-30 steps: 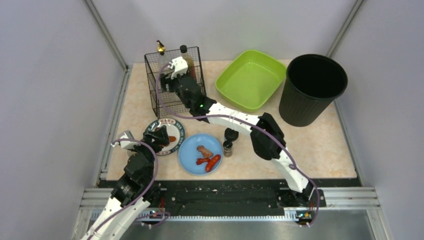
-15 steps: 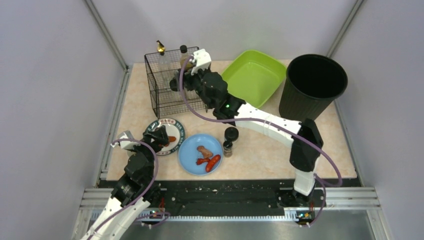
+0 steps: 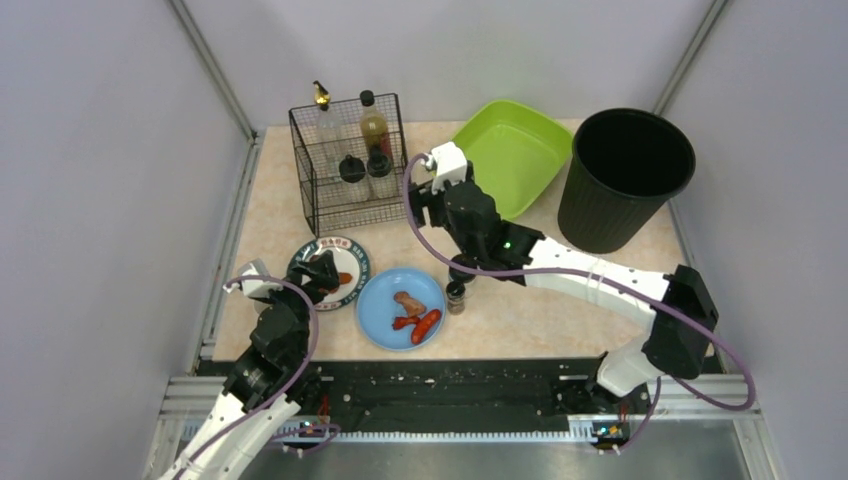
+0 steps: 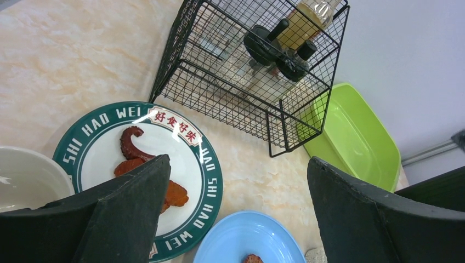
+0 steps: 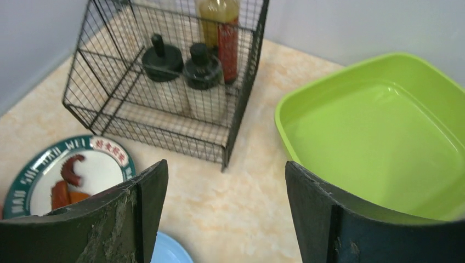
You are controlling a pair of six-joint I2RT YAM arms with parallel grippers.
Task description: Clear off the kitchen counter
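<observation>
The beige marbled kitchen counter [image 3: 520, 300] holds a green-rimmed plate [image 3: 345, 262] with reddish food, a blue plate [image 3: 392, 318] with sausages, and a small black-capped shaker [image 3: 456, 296] beside another black cap [image 3: 462, 268]. My left gripper [image 3: 320, 272] is open and empty, well above the green-rimmed plate [image 4: 109, 159]. My right gripper [image 3: 422, 200] is open and empty above bare counter [image 5: 247, 192], between the wire basket [image 3: 330, 205] and the green tub [image 3: 505, 150]. The basket [image 5: 137, 118] holds two black-capped shakers [image 5: 202, 68] and bottles.
A tall black bin [image 3: 625, 175] stands at the back right, next to the tub [image 5: 378, 131]. A white bowl rim [image 4: 27, 175] shows left of the green-rimmed plate. Walls close the counter at left, back and right; a black rail [image 3: 460, 385] runs along the front.
My right gripper has drawn back out of the wire basket and moved right and nearer, open and empty. The left arm has not moved.
</observation>
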